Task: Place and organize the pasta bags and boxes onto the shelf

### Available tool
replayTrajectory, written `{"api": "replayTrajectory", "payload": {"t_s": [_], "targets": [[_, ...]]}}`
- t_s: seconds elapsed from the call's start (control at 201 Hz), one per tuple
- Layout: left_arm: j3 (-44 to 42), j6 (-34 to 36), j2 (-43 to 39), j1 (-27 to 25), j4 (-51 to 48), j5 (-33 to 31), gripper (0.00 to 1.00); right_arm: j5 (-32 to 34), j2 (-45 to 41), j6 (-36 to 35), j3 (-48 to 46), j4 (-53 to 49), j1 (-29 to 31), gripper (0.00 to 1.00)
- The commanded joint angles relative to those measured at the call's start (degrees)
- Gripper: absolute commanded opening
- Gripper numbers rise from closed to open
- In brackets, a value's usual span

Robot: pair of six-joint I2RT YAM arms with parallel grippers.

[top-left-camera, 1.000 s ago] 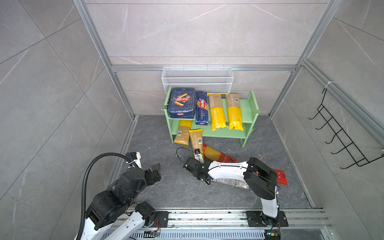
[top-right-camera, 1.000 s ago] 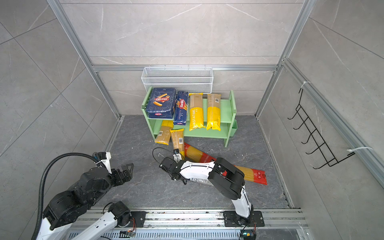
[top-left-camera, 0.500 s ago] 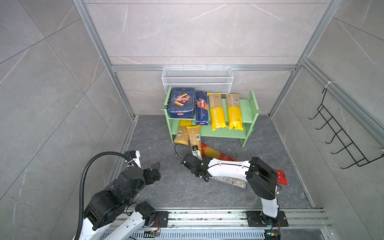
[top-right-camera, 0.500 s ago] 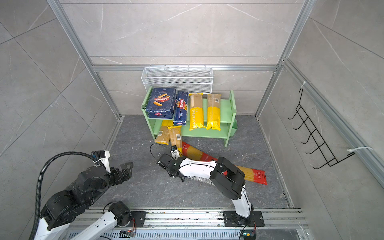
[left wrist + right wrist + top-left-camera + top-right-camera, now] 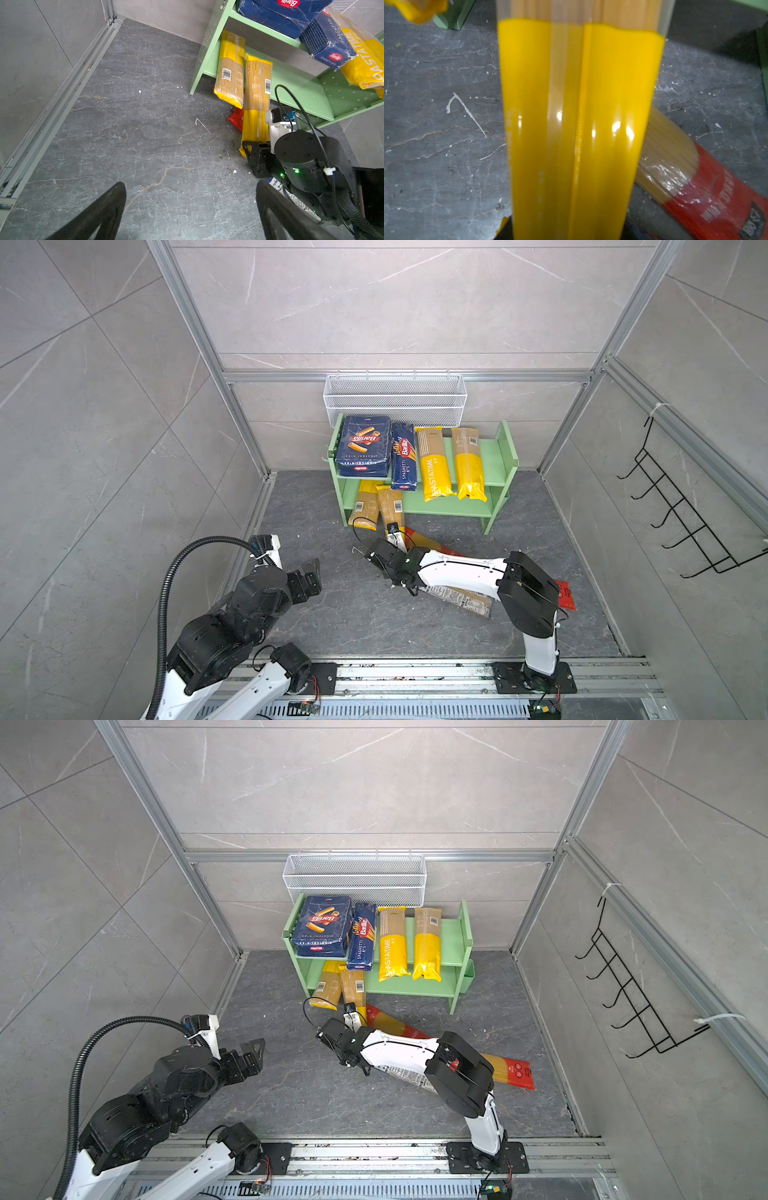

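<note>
The right gripper (image 5: 252, 148) is clenched on the yellow near end of a long yellow-and-clear plastic spaghetti packet (image 5: 256, 87). The packet's far end lies on the lower tier of the pale green two-tier shelf (image 5: 449, 506), just beside a second yellow-and-clear packet (image 5: 229, 68) that overhangs the same tier. The step looks like sliding it home: push straight along the packet's length and hold it low enough to pass under the upper tier. Keep it parallel to its neighbour, and let go only once the tier bears most of it. The right forearm stretches low across the dark floor from a bent elbow, passing over a red-ended spaghetti packet (image 5: 695, 187). The left gripper (image 5: 308, 574) hangs wide open and empty above the floor, well apart from the shelf.
</note>
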Motion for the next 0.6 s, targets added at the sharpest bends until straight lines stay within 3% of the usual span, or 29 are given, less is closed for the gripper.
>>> {"api": "replayTrajectory", "payload": {"t_s": [0.0,0.593], "targets": [[2.62,2.24,1.21,-0.13,0.59,-1.62,0.99,7.54,-6.06,-2.03,4.86,5.73,-0.53,0.00],[4.37,3.13,4.18,-0.08,1.75,-2.50,0.99,3.80,-1.71,-8.27,15.20,5.87,-7.39,0.00]]}}
